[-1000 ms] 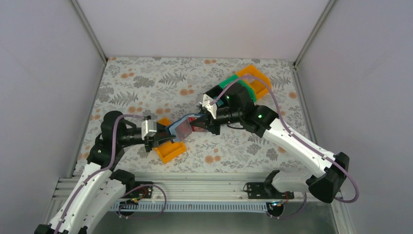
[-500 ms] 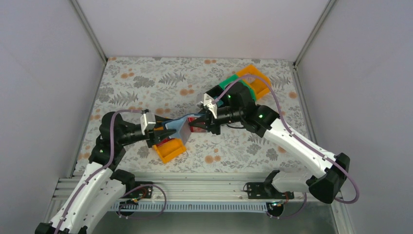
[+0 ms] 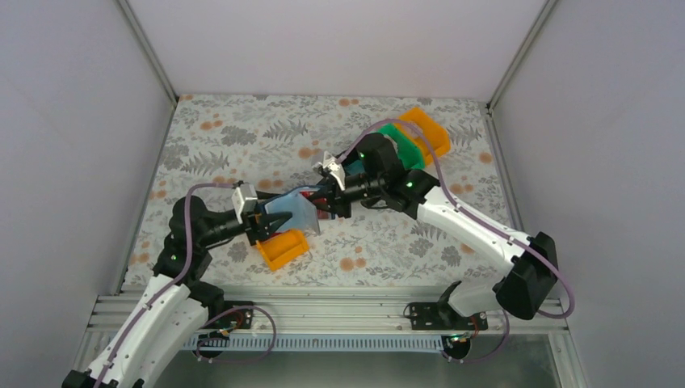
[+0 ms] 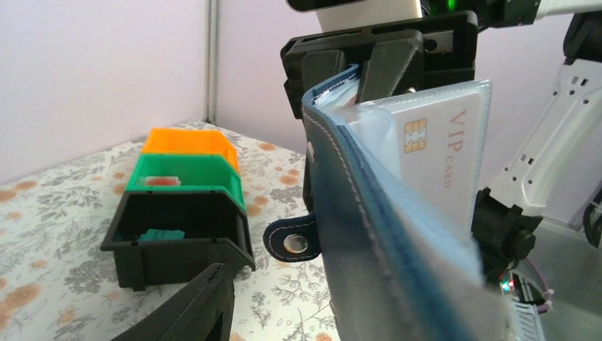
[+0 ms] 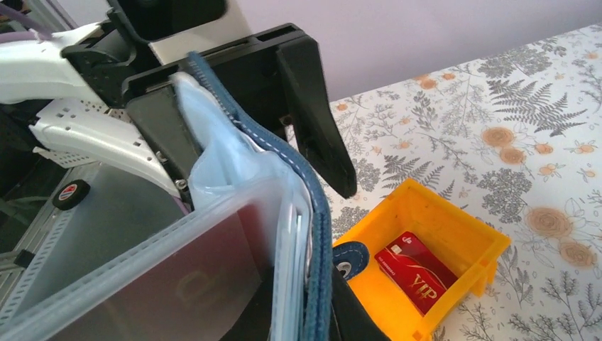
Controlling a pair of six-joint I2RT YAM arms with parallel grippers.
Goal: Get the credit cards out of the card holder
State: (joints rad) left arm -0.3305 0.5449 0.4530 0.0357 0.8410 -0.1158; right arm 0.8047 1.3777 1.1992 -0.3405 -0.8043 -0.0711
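Right claw (image 3: pixel 325 206) clamped on wallet (image 3: pixel 295 212), holding it above the table, sleeves fanned. Left claw (image 3: pixel 271 223) part-open, fingers straddling wallet's other end. White card (image 4: pixel 440 163) sits in a sleeve; red card (image 5: pixel 415 271) lies in orange bin (image 5: pixel 465 222) below

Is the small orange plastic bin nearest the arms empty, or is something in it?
Not empty: a red plastic card marked VIP lies inside the small orange plastic bin, as the right wrist view shows.

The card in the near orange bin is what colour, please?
Red plastic card with gold lettering; right wrist view shows it best.
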